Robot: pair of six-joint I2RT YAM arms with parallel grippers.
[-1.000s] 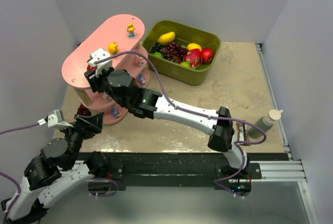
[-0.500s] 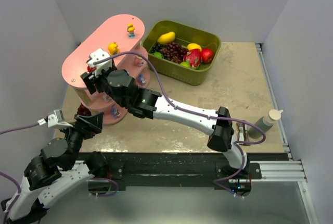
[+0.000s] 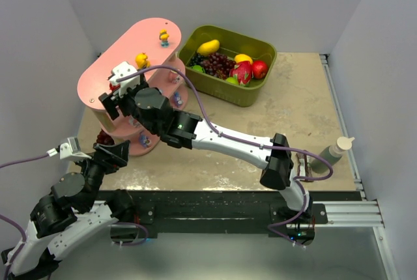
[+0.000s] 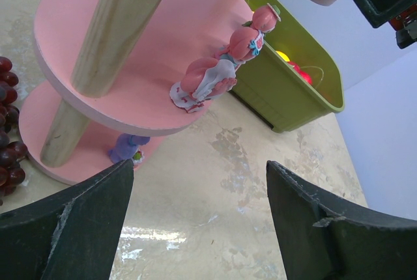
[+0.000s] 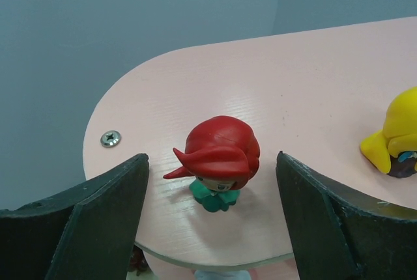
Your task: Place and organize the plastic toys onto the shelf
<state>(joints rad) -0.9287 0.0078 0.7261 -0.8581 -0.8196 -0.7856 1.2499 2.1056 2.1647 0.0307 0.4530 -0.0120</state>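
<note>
As the released right gripper (image 3: 115,95) straddles the red-haired plastic figurine (image 5: 218,159) near the end edge of the pink shelf (image 5: 313,78), a skewed retreat could topple it.

We are noting the shelf (image 5: 313,91) boards showing matt pink paint with faint grain, and its posts (image 4: 120,26) looking like bare wood. A screw (image 5: 111,139) is gleaming metallic. The red-haired toy (image 5: 218,156) is looking like smooth, slightly glossy plastic. The olive bin (image 4: 293,98) is reading as smooth plastic, and the tabletop (image 4: 215,215) is showing a mottled sheen.

Overhead view; wrist close-ups; shared shelf (image 3: 140,39)
</note>
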